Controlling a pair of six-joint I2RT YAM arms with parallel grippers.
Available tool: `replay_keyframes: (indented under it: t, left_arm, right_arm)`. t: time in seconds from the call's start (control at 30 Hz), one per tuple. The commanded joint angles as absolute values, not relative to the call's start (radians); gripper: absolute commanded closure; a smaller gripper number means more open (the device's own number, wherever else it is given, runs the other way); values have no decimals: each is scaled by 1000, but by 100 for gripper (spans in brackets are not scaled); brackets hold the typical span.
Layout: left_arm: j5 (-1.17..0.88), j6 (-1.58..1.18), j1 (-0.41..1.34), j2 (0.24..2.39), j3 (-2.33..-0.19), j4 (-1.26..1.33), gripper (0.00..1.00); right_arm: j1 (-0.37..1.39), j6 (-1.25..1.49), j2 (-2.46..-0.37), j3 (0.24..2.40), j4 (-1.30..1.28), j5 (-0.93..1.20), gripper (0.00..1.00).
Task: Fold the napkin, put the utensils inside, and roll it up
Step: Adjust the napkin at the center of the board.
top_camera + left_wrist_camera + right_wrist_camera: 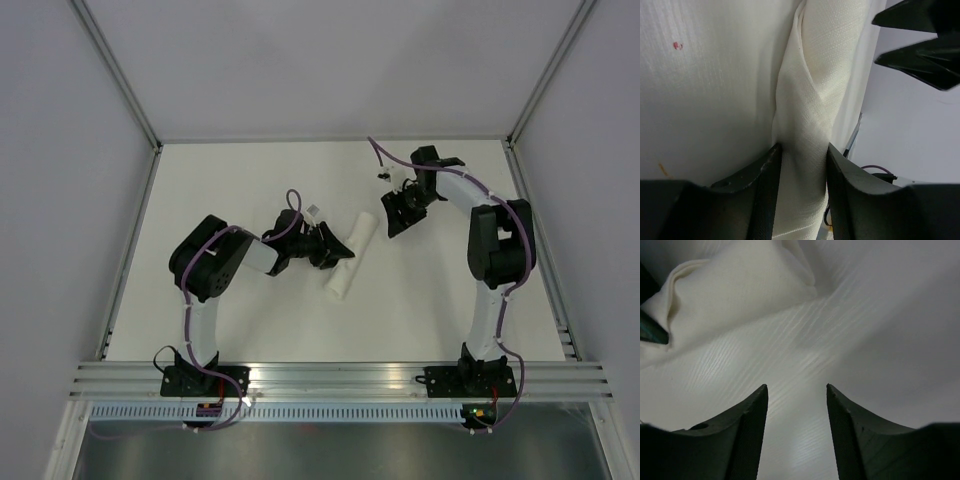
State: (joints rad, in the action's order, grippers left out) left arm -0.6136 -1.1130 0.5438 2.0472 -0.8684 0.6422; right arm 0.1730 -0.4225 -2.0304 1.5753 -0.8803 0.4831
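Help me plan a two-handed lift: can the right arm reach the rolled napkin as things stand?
Probably yes. The right pincer is open close beside the far end of the napkin, with only bare table between; the left pincer clamps the roll mid-length, leaving that end free.

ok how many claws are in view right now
2. The left claw is closed around the middle of the rolled napkin. The right claw is open and empty, just beyond the napkin's far end, not touching it.
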Motion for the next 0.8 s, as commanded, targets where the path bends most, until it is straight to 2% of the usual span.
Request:
replay_keyframes:
  t: [0.0, 0.17, 0.37, 0.5, 0.77]
  left_arm:
    - [-629, -1069, 543, 2045, -887, 574, 53]
    - [-640, -1043, 543, 2049, -896, 545, 53]
    - [-657, -951, 541, 2063, -949, 433, 53]
    - [-660, -873, 538, 2068, -997, 291, 51]
    - [-657, -798, 532, 2075, -1066, 193, 50]
  right_arm:
    - [190, -331, -2092, 1609, -816, 397, 45]
    - [248, -302, -2158, 1640, -805, 319, 57]
    - [302, -258, -2259, 1722, -801, 258, 64]
    - [321, -245, -2313, 1775, -811, 239, 66]
    - [347, -222, -2393, 1920, -856, 227, 67]
